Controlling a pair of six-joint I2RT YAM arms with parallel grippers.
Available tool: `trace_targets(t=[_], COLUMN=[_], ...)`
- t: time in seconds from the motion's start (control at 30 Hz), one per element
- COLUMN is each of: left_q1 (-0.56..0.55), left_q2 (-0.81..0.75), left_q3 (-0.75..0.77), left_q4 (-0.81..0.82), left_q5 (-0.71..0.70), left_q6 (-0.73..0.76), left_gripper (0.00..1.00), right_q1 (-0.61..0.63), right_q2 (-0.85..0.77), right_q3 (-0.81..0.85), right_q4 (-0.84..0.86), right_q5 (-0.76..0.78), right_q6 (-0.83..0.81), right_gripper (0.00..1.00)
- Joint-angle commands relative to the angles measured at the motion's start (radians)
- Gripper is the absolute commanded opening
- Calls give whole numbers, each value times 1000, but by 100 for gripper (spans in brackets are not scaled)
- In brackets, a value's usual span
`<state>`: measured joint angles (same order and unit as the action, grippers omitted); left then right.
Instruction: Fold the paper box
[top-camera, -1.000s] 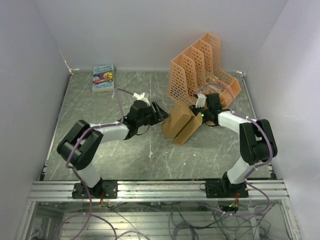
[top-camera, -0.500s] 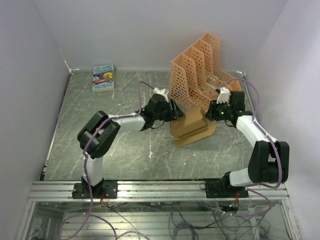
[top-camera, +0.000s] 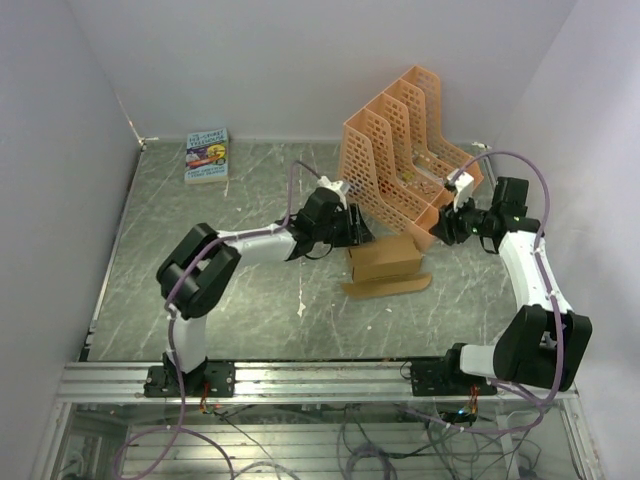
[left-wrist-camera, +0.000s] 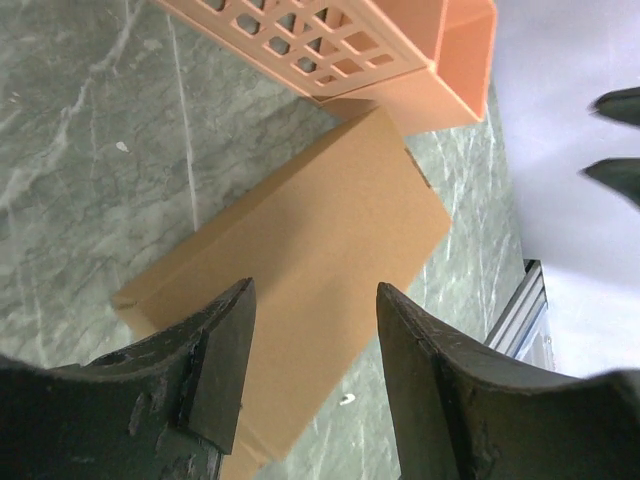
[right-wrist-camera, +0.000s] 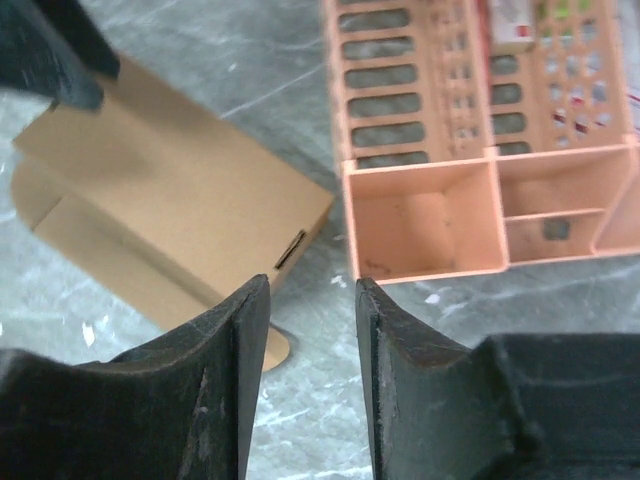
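We see soft, even light over the table (top-camera: 150, 220); shadows are faint; wrist views leave the near fingers (left-wrist-camera: 220, 360) dark.

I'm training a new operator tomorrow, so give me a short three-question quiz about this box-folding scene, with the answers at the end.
1. True or false: the paper box lies on the table beside the orange file rack.
2. The right gripper holds: A the box, B the rack, C nothing.
3. Are the left gripper's jaws open or shut?
Key: 1 true; 2 C; 3 open.
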<state>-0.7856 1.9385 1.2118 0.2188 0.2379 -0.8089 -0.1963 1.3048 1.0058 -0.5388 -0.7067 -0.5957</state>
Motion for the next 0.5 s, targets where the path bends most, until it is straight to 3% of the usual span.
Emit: trace_targets(t=[0.0,0.1,0.3,0.47], left_q1=[-4,-1,-7,-31], left_q2=[-178,-226,-138,-23], left_q3=[-51,-57,-26,9], left_q4=[-2,-52,5,1], left_q5=[-115,-149,12,102], left_q6=[103,145,130,141], left_gripper=[63,65,61,55], right_q1=[1,18,146,153], right_q2=[15,25,70,58], right_q3=[-45,-102,-122,-131], right_q4=[-187,-163,-39,-42], right_q5=[-120,-99,52,123], right_q6=[-299,-366,-258,-235], right_gripper=[33,19,17,16])
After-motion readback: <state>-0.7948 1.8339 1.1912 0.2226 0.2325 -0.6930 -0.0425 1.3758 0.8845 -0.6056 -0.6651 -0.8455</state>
